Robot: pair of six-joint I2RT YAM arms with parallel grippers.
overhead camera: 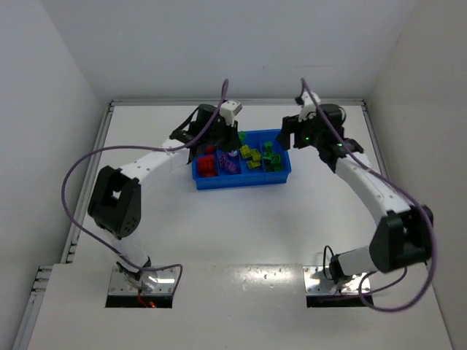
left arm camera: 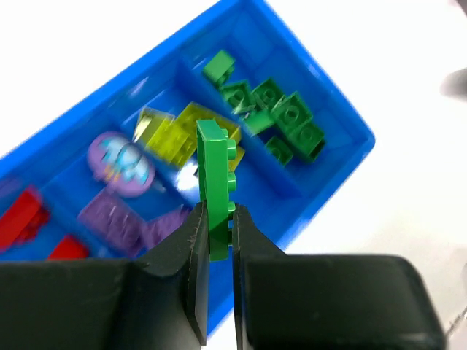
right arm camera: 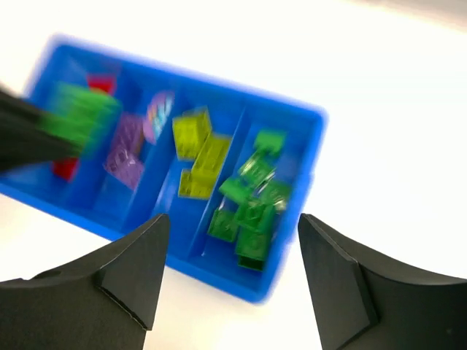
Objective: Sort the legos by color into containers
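Top external, white table (overhead camera: 241, 233), white walls (overhead camera: 219, 44), left end effector (left arm camera: 217, 215) pinching green brick (left arm camera: 215, 157), right end effector (right arm camera: 233, 219) spread.

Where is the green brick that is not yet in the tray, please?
In the left wrist view, the green brick stands pinched on edge in the left gripper, held over the tray.

Bright even light, whites blown out in wrist views, blue tray (right arm camera: 219, 91) motion-blurred from right wrist

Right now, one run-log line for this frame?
left tool: shut on green lego, above blue tray | right tool: open, empty, facing tray | sorted legos: red, purple, yellow, green in separate compartments
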